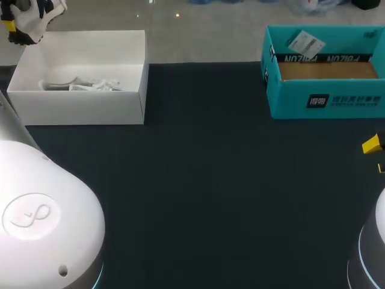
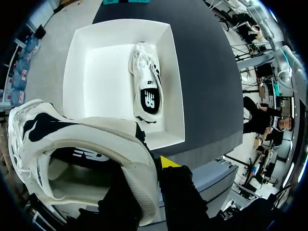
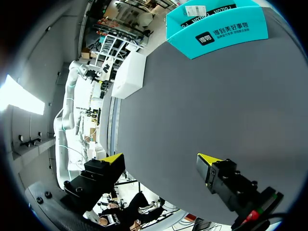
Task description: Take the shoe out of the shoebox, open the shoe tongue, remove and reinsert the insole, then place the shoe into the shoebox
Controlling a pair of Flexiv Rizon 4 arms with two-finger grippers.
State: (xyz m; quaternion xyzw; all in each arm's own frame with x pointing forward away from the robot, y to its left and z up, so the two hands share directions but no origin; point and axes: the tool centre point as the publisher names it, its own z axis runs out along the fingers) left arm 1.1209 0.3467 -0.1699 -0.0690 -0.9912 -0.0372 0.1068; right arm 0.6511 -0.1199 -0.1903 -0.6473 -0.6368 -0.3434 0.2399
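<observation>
- My left jaws are pinching the shoe [image 1: 27, 18] by the padded wall of its opening. The wall sits between the two fingers, and one yellow tip [image 2: 168, 161] shows just beside it in the left wrist view.
- That shoe [image 2: 72, 139], white with black panels, hangs in the air over the far left corner of the surface, by the far left corner of the shoebox [image 1: 78, 108]. It touches neither of them.
- The white shoebox [image 2: 175, 82] stands open at the far left corner of the surface.
- Inside it I see the other shoe [image 1: 84, 85], white, lying along the box's near wall with its opening up [image 2: 147, 89].
- The dark surface [image 1: 204, 180] runs from the shoebox across to the right edge.
- A teal box [image 1: 325, 99] stands open at the far right corner, well apart from the shoebox. In the right wrist view it lies ahead of my right jaws [image 3: 216, 31].
- My right jaws are spread wide with nothing between them, hovering at the right edge of the surface. In the head view only a yellow fingertip [image 1: 372, 144] pokes in.
</observation>
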